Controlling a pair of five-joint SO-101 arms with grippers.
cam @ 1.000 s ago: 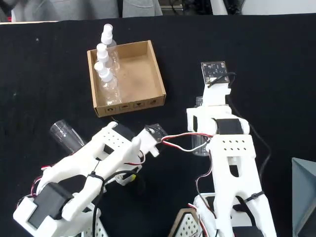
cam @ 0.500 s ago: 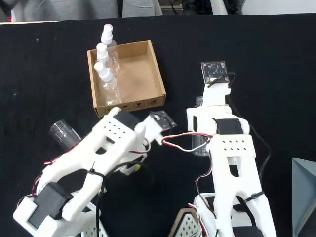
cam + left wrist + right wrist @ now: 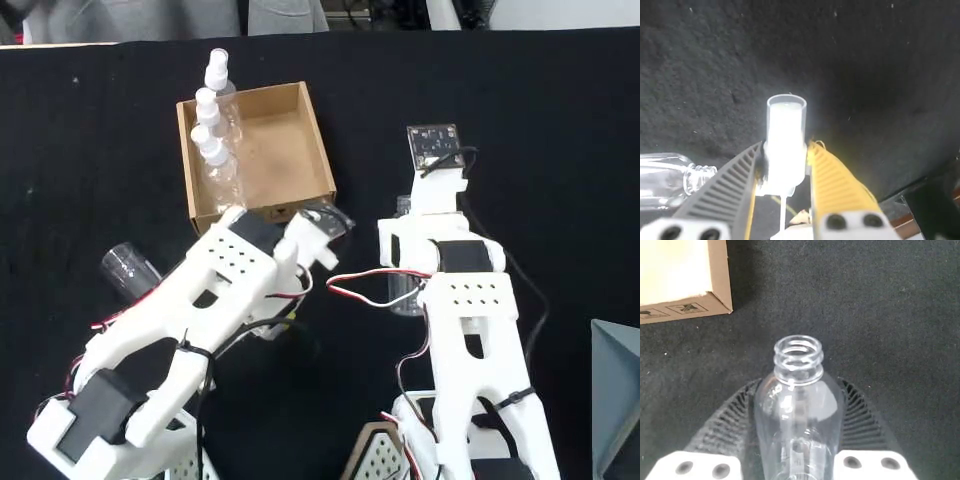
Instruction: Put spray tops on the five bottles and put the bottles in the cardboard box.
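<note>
Since the bottle (image 3: pixel 798 410) in our right gripper (image 3: pixel 799 385) has a bare threaded neck, we keep the jaws closed around its body with the mouth free beyond the fingertips, near a corner of the cardboard box (image 3: pixel 275 150). Our left gripper (image 3: pixel 785 150) is clamped on a white spray top (image 3: pixel 785 132), its thin tube running back between the jaws; we judge it is meant for that neck. Three capped bottles (image 3: pixel 215 140) stand along one box wall, leaving room. One uncapped bottle (image 3: pixel 132 270) lies on the black table (image 3: pixel 560 120), waiting
</note>
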